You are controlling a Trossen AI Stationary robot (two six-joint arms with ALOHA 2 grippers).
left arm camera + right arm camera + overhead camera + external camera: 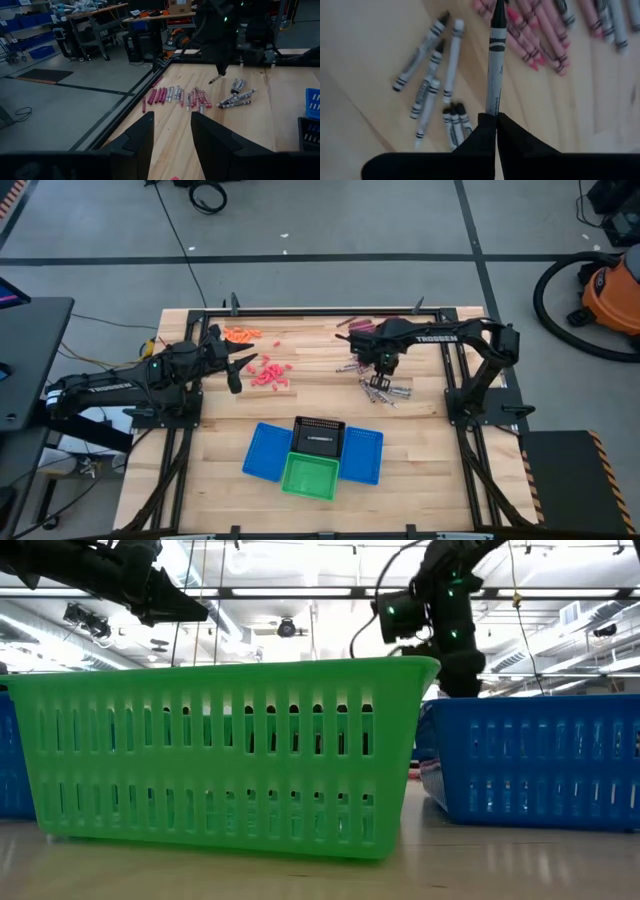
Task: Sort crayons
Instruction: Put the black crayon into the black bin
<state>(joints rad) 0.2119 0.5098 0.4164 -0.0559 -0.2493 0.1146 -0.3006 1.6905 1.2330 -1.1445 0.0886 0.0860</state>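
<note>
My right gripper (383, 370) hangs above the table's far right part, shut on a silvery-grey crayon (495, 65) with a dark tip. Below it, loose grey crayons (427, 75) lie flat on the wood beside a row of pink and maroon crayons (540, 35). Orange crayons (240, 333) and a red pile (268, 373) lie at the far left. My left gripper (172, 117) waits open above the left side, next to the red pile, with nothing between its fingers. My right gripper pinches the grey crayon by its blunt end (493, 107) between its two fingertips. The fingers point down from above, and the crayon sticks out sideways from their tips at a slant. It slopes down from the fingers, dark tip (212, 81) lowest, clear of the table.
A black basket (319, 436), a green basket (309, 476) and two blue baskets (265, 452) (362, 455) stand together at the table's near middle. Bare wood lies between them and the crayon groups. A dark frame runs round the table's edges.
</note>
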